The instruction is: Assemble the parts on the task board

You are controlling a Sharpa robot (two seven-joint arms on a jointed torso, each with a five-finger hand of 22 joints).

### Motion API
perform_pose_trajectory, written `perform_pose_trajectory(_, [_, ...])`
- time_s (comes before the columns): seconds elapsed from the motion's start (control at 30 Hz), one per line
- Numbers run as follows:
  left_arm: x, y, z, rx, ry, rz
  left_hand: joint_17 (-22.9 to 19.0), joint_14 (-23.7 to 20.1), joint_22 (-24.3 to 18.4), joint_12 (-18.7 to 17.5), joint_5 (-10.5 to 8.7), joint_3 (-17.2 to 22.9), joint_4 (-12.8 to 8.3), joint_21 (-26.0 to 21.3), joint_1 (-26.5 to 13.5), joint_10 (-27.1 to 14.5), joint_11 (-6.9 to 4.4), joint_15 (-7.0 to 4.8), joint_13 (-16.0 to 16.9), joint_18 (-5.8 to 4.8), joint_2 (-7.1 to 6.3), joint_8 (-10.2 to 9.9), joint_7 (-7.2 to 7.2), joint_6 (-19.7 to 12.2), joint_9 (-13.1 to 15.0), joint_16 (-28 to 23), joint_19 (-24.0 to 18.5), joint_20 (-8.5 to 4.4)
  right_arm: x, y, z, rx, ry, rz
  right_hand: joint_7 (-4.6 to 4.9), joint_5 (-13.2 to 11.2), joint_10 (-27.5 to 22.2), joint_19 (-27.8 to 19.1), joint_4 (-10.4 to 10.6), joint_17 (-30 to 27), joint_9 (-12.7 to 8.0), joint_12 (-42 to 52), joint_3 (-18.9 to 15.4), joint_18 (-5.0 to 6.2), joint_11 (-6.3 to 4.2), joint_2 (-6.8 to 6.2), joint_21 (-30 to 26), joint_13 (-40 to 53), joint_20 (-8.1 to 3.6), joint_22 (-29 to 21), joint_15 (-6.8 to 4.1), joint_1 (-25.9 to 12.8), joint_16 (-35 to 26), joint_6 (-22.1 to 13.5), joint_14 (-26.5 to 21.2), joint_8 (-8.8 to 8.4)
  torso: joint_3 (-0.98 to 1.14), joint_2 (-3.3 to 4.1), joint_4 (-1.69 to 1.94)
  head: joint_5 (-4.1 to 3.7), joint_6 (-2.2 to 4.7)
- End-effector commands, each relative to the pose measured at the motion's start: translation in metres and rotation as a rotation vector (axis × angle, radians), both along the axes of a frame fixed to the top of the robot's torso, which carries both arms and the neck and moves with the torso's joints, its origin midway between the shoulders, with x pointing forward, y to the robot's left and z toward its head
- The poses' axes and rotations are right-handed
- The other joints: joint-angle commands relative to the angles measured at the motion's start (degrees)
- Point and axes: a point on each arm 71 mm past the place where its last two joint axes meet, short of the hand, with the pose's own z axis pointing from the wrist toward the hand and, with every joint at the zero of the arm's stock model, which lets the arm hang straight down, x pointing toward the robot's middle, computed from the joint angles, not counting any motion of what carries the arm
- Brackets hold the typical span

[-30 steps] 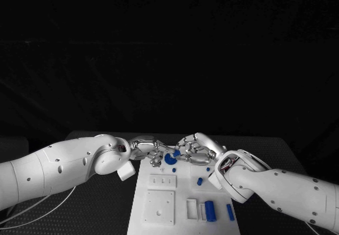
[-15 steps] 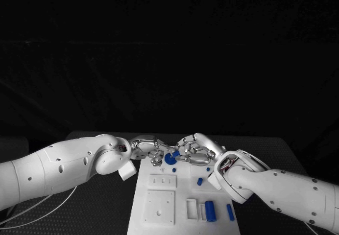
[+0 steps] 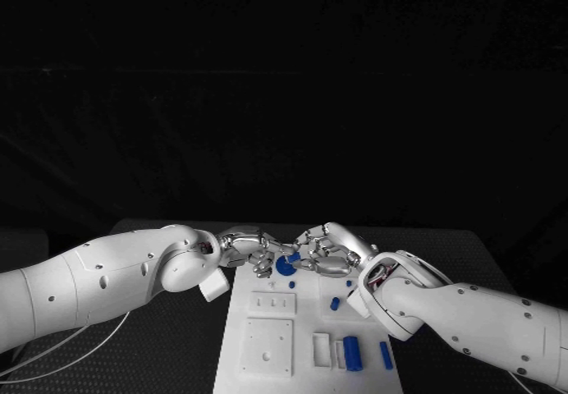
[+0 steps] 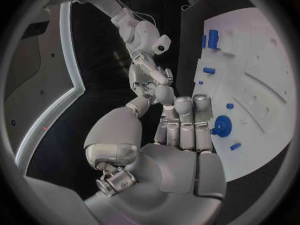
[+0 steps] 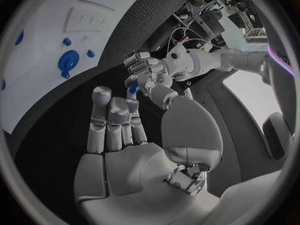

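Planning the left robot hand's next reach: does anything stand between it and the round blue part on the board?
Nothing visible does. The round blue part lies uncovered on the task board, well below the left robot hand's fingertips, with no other piece between them.

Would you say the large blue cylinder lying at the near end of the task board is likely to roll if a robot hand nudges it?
Probably: the large blue cylinder lies on its side on the flat task board, so a sideways nudge could roll it. It looks rigid, likely light plastic, and smooth, so possibly slippery.
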Motion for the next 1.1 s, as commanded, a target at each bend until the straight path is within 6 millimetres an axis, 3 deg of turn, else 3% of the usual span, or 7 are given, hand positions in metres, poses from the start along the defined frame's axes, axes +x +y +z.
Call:
perform_pose_trajectory(0.03, [-0.0004,-0.0026,0.0021,-0.021,0.002,-0.007,0.0,-0.1,0.2,0.3,-0.14,-0.1,-0.5,0.2,0.4,-0.2,-0.45,-0.52,-0.1,0.18,-0.22,0.3,-0.08,0.5,0.1,0.4,-0.2,-5.80,-0.0002,-0.0010,-0.0005,0.002,-0.003,-0.007,1.38,0.3,0.4,0.1,-0.2,-0.1,2.3,-0.2,0.2,0.96,-0.08,0.41,0.2,0.0,-0.25,0.9,-0.12,-0.1,-0.2,4.3,0.2,0.87,0.01,0.00,-0.02,0.05,-0.05])
perform_pose_trajectory(0.23, [-0.0005,-0.0039,0.0024,-0.024,-0.001,-0.007,0.0,-0.1,0.1,0.3,-0.17,-0.5,-0.4,0.1,0.0,-0.1,-0.52,-0.61,-0.2,0.11,-1.41,0.4,-0.16,0.6,0.0,0.4,-0.2,-5.84,-0.0012,0.0013,-0.0010,0.000,0.004,0.001,1.38,0.3,0.4,0.1,-0.2,-0.1,2.3,-0.2,0.2,0.96,-0.08,0.42,0.2,0.0,-0.25,0.9,-0.12,-0.1,-0.2,4.3,0.2,0.86,0.00,-0.02,-0.03,0.12,-0.01])
perform_pose_trajectory(0.67, [-0.0007,-0.0060,0.0022,-0.022,0.001,-0.010,0.0,-0.1,0.1,0.3,-0.19,-0.6,-0.2,0.0,0.0,-0.1,-0.56,-0.65,-0.2,0.12,-1.80,0.6,-0.20,0.6,0.0,0.4,-0.1,-5.91,-0.0010,0.0017,-0.0011,-0.002,0.003,-0.001,1.37,0.3,0.5,0.1,-0.3,-0.1,2.3,-0.2,0.3,0.96,-0.09,0.44,0.2,0.0,-0.26,0.9,-0.12,-0.2,-0.2,4.3,0.2,0.85,-0.01,0.00,0.00,0.09,-0.01])
perform_pose_trajectory(0.93, [-0.0008,-0.0050,0.0022,-0.022,0.002,-0.013,-0.1,0.0,0.1,0.2,-0.19,-0.3,-1.3,0.0,1.7,0.0,-0.71,-0.80,-0.3,0.15,-3.25,1.0,-0.36,0.9,0.0,0.4,0.1,-6.10,-0.0010,0.0013,-0.0009,-0.003,-0.002,-0.008,1.36,0.3,0.5,0.1,-0.4,-0.1,2.3,-0.2,0.4,0.96,-0.10,0.47,0.1,0.0,-0.27,0.9,-0.13,-0.3,-0.2,4.3,0.2,0.84,-0.02,-0.02,0.00,0.02,-0.08])
perform_pose_trajectory(1.1, [-0.0011,-0.0058,0.0022,-0.023,0.002,-0.016,-0.1,0.0,0.0,0.2,0.09,0.0,-1.5,0.0,2.5,0.0,-0.76,-0.84,-0.4,0.09,-2.89,1.2,-0.41,1.1,0.0,0.4,0.1,-6.14,-0.0009,0.0016,-0.0010,-0.004,-0.001,-0.008,1.36,0.3,0.5,0.1,-0.4,-0.1,2.3,-0.3,0.4,0.96,-0.10,0.48,0.1,0.0,-0.28,0.9,-0.14,-0.3,-0.2,4.4,0.2,0.84,-0.03,0.01,0.01,0.05,-0.05])
